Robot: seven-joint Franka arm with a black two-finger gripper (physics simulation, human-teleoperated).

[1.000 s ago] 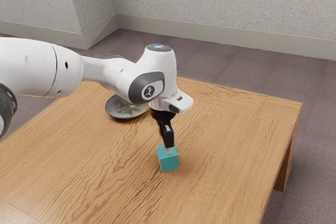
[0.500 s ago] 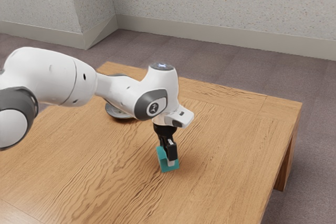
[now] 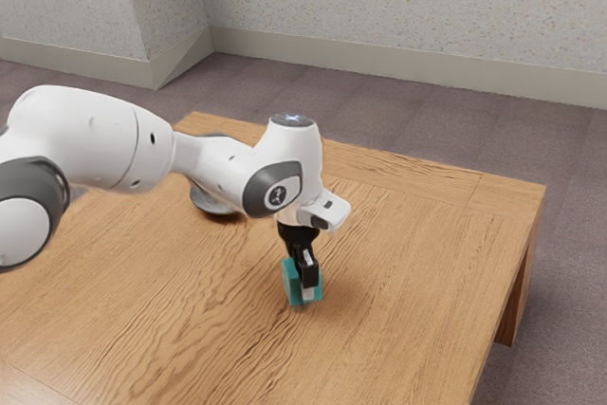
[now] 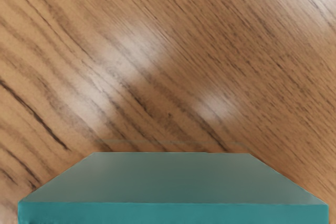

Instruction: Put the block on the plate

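Note:
The black gripper [image 3: 303, 288] points down around the teal block [image 3: 290, 284], shut on it, with the near finger across the block's visible side. The block looks upright, at or just above the wooden table; a gap under it cannot be made out. In the wrist view, the teal block [image 4: 173, 179] lies large along the lower edge, under the hand. Partly hidden behind the arm, the dark round plate [image 3: 211, 200] rests on the table, toward the exterior view's upper left from the block.
The wooden table [image 3: 417, 263] extends around the block, its edge running down the exterior view's right. Above the table, the arm's forearm and wrist pass close over the plate's side.
My hand came down over the block and the fingers closed on it. Over the last half second, block and fingers shifted slightly upward in the exterior view. More of the plate is now covered by the arm.

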